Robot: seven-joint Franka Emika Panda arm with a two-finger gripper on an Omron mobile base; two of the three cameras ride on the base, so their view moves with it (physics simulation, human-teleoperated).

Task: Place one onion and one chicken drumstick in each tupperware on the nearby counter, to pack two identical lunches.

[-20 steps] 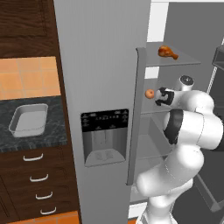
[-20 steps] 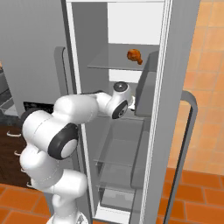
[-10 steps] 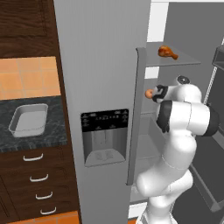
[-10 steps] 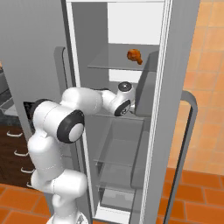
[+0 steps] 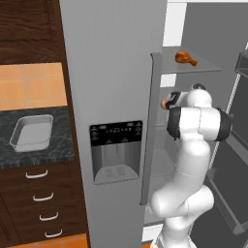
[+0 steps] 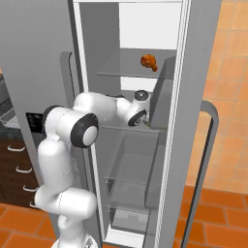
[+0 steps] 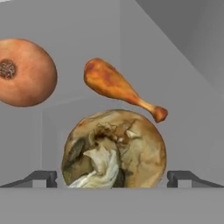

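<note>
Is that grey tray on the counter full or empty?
Empty. The tray sits on the dark counter with only its bare pale bottom showing; an onion sits between the claw's fingertips.

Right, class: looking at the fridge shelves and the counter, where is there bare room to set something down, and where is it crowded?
Free: the tupperware on the counter is empty, and the top shelf is bare left of its drumstick. Crowded: the shelf at the claw, where a near onion sits between the fingertips, with a second onion and another drumstick behind.
</note>
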